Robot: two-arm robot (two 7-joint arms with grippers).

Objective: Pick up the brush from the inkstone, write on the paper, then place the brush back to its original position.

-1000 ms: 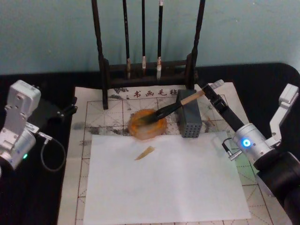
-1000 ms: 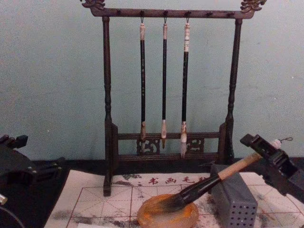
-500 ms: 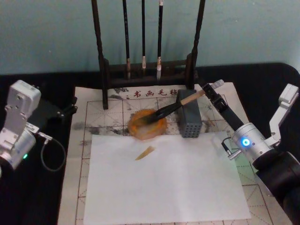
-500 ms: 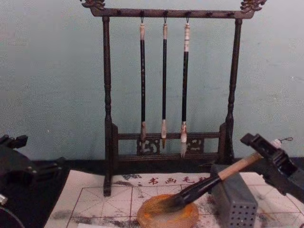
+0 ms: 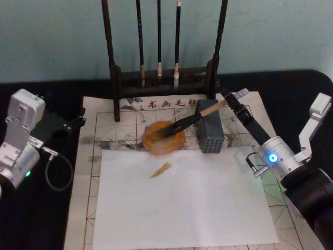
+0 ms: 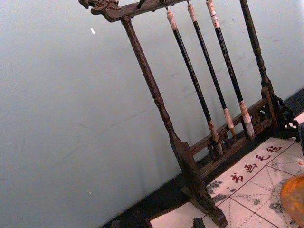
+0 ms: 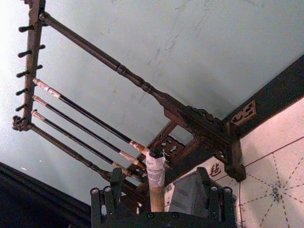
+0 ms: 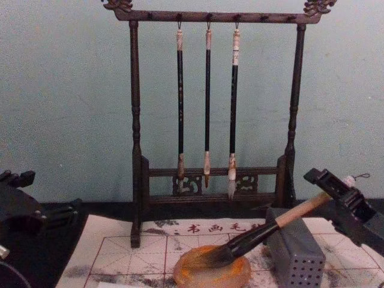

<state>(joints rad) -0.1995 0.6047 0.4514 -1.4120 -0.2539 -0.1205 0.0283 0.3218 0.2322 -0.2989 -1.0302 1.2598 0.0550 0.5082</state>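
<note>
Head view puts the brush [image 5: 188, 121] right of centre, lying at a slant. Its dark bristles sit in the amber inkstone [image 5: 158, 150], its black lower section ends at the left edge of the grey perforated block [image 5: 210, 135], and its pale wooden shaft leans across the top of the block toward the upper right. My right gripper [image 5: 232, 99] is at that high end with its fingers spread, one on each side of the shaft just below the whitish cap. The right wrist view shows a gap on both sides, so I am around the brush but not clamping it. My left gripper [image 5: 75, 123] is parked at the left edge over the black table [image 5: 291, 94], beside the gridded paper [image 5: 130, 119].

I judge the brush to be light and its shaft stiff, so it should take a firm pinch. The round wood could roll or slip between flat pads. Held this far up, the loaded head will want to swing down, so I would close squarely on the pale wood, not on the cap. The bristles are soft and wet with ink. They will bend on contact and may drip or smear, so they should be lifted clear of the dish rim.

A plain white sheet [image 5: 182, 203] covers most of the grid in the lower half. I cannot tell what the small tan sliver [image 5: 160, 170] lying on it is. The bristle tip blends into the stained dish. In the wrist view my own gripper hides the lower shaft. The cord loop [image 8: 361, 176] is barely visible in the chest view.
</note>
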